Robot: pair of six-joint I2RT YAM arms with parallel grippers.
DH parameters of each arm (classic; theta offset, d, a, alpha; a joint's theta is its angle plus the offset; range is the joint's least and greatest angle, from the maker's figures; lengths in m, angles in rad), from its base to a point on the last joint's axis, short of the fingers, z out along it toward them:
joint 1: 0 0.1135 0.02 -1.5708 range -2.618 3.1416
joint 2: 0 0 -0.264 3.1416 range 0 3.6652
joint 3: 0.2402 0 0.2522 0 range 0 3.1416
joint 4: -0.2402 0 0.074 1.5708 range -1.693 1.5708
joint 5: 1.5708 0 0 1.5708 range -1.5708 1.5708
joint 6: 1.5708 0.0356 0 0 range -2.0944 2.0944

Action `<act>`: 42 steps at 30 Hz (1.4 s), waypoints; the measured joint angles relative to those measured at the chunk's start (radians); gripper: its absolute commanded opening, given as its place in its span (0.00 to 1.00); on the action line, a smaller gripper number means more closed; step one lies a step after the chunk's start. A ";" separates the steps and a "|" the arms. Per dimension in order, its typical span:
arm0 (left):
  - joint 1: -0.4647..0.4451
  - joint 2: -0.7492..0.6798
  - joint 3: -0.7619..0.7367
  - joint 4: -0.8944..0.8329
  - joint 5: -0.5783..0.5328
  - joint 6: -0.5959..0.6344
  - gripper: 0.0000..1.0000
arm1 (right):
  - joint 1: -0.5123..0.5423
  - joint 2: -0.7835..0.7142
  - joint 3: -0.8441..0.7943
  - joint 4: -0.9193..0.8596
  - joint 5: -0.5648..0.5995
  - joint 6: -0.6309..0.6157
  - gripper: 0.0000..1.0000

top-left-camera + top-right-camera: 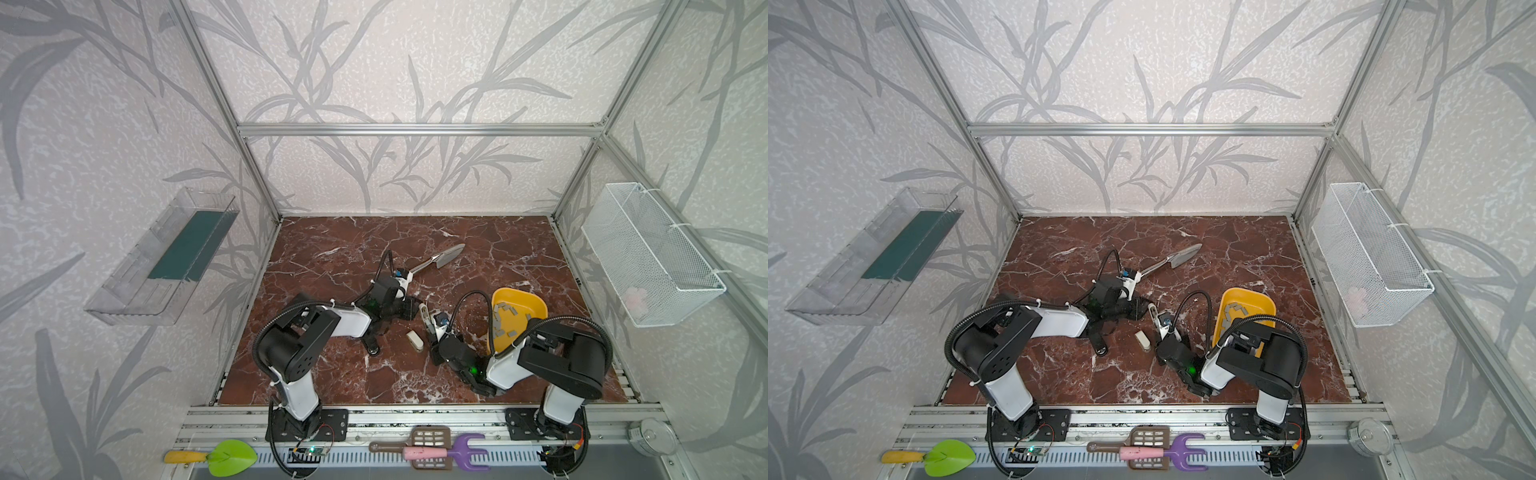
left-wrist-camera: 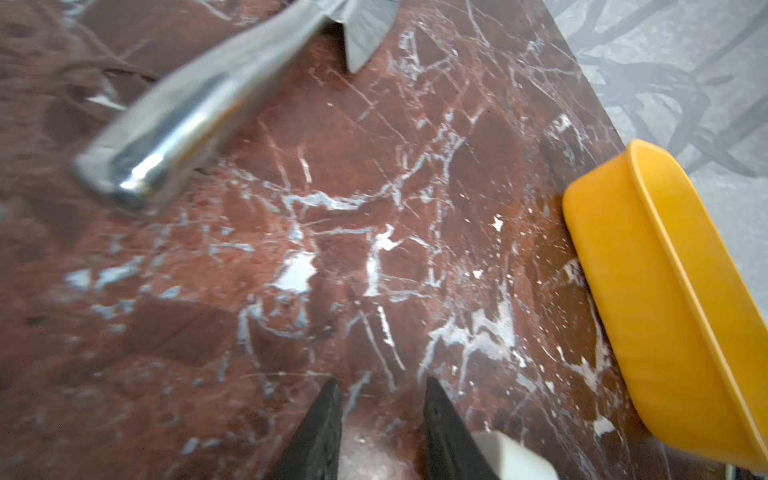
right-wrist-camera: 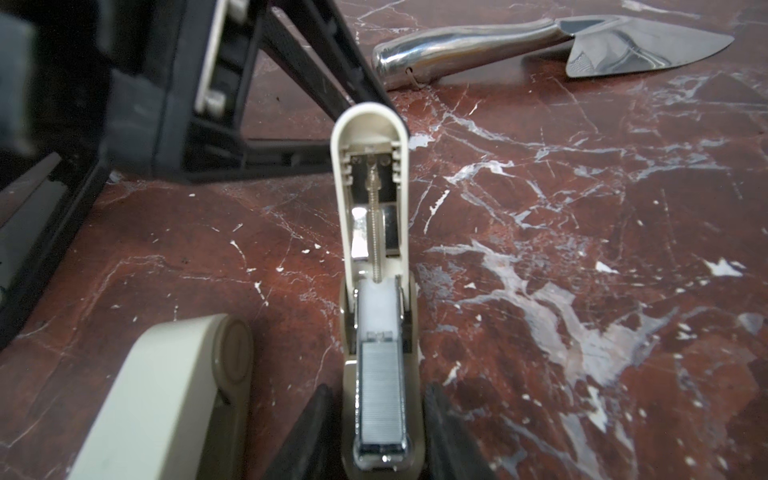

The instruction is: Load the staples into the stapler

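A beige stapler (image 3: 376, 299) stands open on the marble, its lid (image 3: 370, 166) raised. A grey strip of staples (image 3: 382, 395) lies in its magazine. My right gripper (image 3: 382, 432) is shut on the stapler's base, one finger on each side; it also shows in both top views (image 1: 430, 330) (image 1: 1163, 328). My left gripper (image 2: 382, 395) (image 1: 413, 309) is open just beyond the lid with only marble between its fingers. The lid's tip (image 2: 511, 457) lies outside one finger. Several loose staples (image 1: 505, 316) (image 1: 1235, 311) lie in a yellow tray (image 1: 536, 307).
A second beige stapler (image 1: 414, 340) (image 3: 166, 395) lies shut beside the held one. A metal trowel (image 1: 440, 257) (image 2: 187, 112) lies behind the left gripper. A wire basket (image 1: 652, 257) hangs on the right wall and a clear shelf (image 1: 166, 257) on the left.
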 measured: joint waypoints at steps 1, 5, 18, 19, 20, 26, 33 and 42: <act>-0.015 -0.003 -0.001 0.000 0.002 0.011 0.34 | -0.001 0.000 0.000 0.000 0.000 0.001 0.37; -0.057 -0.003 -0.014 0.007 0.004 0.039 0.34 | -0.005 0.001 0.000 0.005 -0.003 0.003 0.37; -0.072 -0.050 -0.117 0.087 -0.096 0.055 0.34 | -0.005 -0.002 0.000 0.000 -0.002 0.002 0.37; -0.072 -0.064 -0.129 0.083 -0.116 0.055 0.34 | -0.005 -0.006 0.000 -0.005 0.000 0.002 0.37; -0.071 -0.079 -0.139 0.078 -0.133 0.055 0.35 | -0.005 -0.011 -0.001 -0.013 0.002 0.003 0.37; -0.061 -0.175 -0.179 0.077 -0.211 0.047 0.36 | -0.005 -0.041 -0.011 -0.058 0.026 -0.003 0.44; -0.056 -0.223 -0.208 0.080 -0.240 0.039 0.37 | -0.009 -0.090 -0.040 -0.099 0.041 -0.035 0.57; -0.045 -0.230 -0.208 0.081 -0.238 0.034 0.37 | -0.027 -0.080 -0.045 -0.058 -0.015 -0.105 0.60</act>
